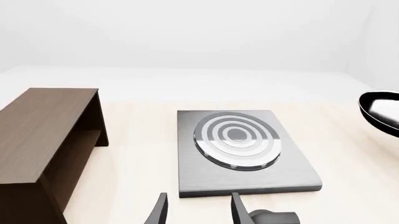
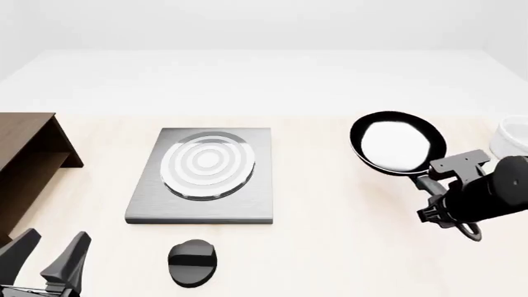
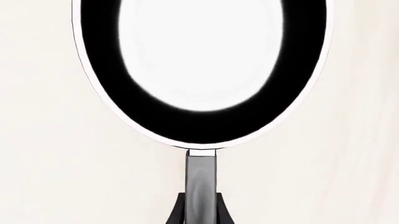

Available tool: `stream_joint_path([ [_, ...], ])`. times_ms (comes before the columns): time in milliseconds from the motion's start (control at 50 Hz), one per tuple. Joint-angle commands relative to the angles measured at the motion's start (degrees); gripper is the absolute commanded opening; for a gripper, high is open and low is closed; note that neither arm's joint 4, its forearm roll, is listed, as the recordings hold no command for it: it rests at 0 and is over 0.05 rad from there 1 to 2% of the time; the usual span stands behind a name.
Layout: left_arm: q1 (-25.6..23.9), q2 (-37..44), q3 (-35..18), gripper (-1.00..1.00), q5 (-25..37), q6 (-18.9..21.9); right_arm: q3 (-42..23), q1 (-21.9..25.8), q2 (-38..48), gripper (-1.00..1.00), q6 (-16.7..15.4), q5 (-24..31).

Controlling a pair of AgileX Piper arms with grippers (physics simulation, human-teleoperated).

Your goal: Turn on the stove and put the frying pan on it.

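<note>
The right tool [image 2: 446, 185] is clamped on the handle of the frying pan [image 2: 397, 143], its two fingers [image 3: 179, 211] pressed to either side of the handle. The pan is right of the stove [image 2: 204, 175] and well apart from it — whether it touches the surface [image 2: 330, 210] cannot be told. Its glossy inside reflects white. Just past the pan, at the right edge of the front view, sits a white bowl [image 2: 513, 139], partly cut off.

The stove lies flat in the middle with its ringed burner [image 2: 207, 164] bare, and the black knob [image 2: 193, 263] rests on the surface just in front of it. The left tool [image 2: 51, 260] hangs near the front left corner, fingers apart and gripping nothing — the knob is to its right. A dark brown cabinet [image 2: 25, 161] stands left of the stove.
</note>
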Motion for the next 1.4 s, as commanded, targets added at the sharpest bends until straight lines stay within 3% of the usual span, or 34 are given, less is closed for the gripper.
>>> stream_joint_path([
  [20,0.0,0.0,0.0,1.0,0.0,0.1,-3.9,8.0,-0.8,-1.0,5.8,1.9],
  [640,0.1,0.0,0.0,1.0,0.4,0.0,-13.9,24.4,6.2,-1.0,8.4,4.6],
  [1220,0.2,0.0,0.0,1.0,0.3,0.1,-27.8,35.3,16.6,-1.0,6.2,7.9],
  [1400,0.1,0.0,0.0,1.0,0.2,0.2,-31.0,40.0,19.8,-1.0,8.1,7.9],
])
